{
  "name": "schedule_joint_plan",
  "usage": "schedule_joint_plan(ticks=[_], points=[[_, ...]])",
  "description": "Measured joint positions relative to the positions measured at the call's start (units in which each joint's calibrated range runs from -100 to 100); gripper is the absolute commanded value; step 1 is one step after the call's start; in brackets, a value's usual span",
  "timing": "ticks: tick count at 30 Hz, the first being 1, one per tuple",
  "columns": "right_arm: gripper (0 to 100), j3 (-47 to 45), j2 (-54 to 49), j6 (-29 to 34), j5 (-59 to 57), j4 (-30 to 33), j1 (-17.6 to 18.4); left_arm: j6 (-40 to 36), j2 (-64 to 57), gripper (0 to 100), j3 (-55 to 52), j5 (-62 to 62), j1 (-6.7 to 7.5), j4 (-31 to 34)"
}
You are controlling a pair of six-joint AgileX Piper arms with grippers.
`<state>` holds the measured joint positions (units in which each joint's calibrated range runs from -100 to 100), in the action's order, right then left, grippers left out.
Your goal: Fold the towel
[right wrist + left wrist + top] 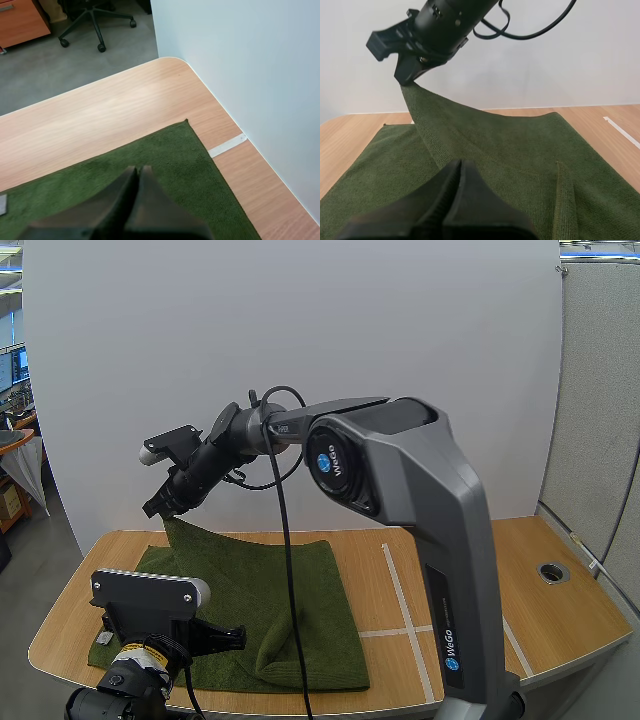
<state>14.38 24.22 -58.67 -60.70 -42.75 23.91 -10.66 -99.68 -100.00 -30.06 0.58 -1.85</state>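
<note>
A dark green towel (250, 590) lies spread on the wooden table (470, 570), with a rounded fold along its front right. My right gripper (163, 506) reaches over to the left and is shut on the towel's far left corner, which it holds up above the table. From the left wrist view, that gripper (406, 79) pinches the raised corner and the towel (520, 150) slopes down from it. My left gripper (232, 637) is low over the towel's front part, its fingers together as one wedge (459, 164). Below my right gripper (136, 169), the flat towel (165, 160) shows one corner.
White tape lines (400, 590) cross the table to the right of the towel. A round cable hole (553, 572) sits at the far right. A white wall (300, 340) closes the back edge. A small grey tag (104, 638) lies by the towel's front left corner.
</note>
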Motion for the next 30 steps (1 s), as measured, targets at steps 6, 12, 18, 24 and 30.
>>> schedule_joint_plan(ticks=[6, 12, 18, 24, 30], points=[[0, 4.6, 4.9, 0.0, 0.0, 0.0, 0.0, 0.0, 0.0, 0, 0.0, 0.0, 0.00, 0.0], [0, 7.4, 7.9, 0.0, 0.0, 0.0, 0.2, 0.0, 0.0, 0, 0.0, 0.0, 0.00, 0.0], [0, 11.3, 11.5, 0.1, 4.5, 0.8, 2.0, 0.0, 0.0, 0, 0.0, 0.0, 0.00, 0.0], [0, 13.5, 14.4, 0.1, 14.3, 1.8, 3.1, 0.0, 0.0, 0, 0.0, 0.0, 0.00, 0.0], [0, 16.9, 17.5, 0.1, 15.3, 1.8, 3.1, 0.0, 0.0, 0, 0.0, 0.0, 0.00, 0.0]])
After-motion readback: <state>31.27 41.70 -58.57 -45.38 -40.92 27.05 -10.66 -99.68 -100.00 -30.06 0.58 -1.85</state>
